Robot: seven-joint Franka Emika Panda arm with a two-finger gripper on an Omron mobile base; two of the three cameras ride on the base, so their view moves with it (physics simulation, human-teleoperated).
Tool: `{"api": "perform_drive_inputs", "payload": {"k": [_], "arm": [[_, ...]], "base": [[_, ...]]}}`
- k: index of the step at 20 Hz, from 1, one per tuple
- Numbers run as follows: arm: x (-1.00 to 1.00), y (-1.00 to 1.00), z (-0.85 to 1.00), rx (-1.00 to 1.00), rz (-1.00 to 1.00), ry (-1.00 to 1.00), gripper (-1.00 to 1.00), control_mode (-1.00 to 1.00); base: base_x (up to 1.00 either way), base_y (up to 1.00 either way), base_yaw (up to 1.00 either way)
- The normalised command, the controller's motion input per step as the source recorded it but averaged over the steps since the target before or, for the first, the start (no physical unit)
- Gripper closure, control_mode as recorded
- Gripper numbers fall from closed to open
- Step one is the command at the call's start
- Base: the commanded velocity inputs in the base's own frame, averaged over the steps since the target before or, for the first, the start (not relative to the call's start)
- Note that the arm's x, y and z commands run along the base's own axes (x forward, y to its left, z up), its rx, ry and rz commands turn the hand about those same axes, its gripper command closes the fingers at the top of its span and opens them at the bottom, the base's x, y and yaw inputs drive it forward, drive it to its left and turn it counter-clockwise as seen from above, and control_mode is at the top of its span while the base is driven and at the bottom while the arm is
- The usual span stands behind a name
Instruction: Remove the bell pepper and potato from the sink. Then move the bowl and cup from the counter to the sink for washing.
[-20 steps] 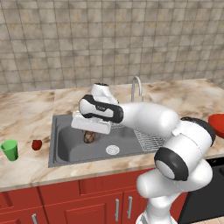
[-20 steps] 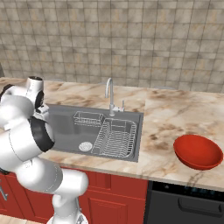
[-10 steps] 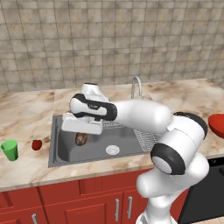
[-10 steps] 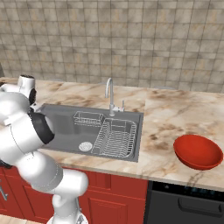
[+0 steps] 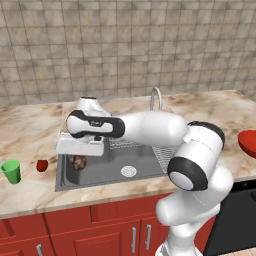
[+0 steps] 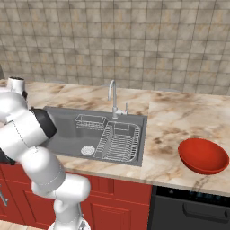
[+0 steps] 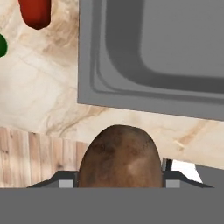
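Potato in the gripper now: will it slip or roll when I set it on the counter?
The potato looks rounded and egg-shaped, so it will probably roll a little once released. Its skin looks rough and mottled, so slipping between the fingertips seems unlikely. It probably stays rigid.

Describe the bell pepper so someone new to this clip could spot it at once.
Start at the grey sink set in the marble counter, then look along the counter to the left of the basin. The bell pepper sits there, between the sink's edge and the green cup. It is the small glossy red round thing, far smaller than the wide red bowl.
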Motion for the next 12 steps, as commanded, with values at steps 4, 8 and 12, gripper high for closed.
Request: {"api": "perform_drive_inputs", "payload": {"k": [4,8,12], "arm": [[-0.01,0.48,-0.06,0.00,0.02,0.00,1.00,-1.00],[0.02,0.45,-0.09,0.00,0.00,-0.01,1.00,-1.00],[0.13,0.46,-0.13,0.00,0.00,0.00,1.00,-1.00]], "base": [[0.00,0.00,0.00],[0.00,0.00,0.00],[0.00,0.00,0.00]]}}
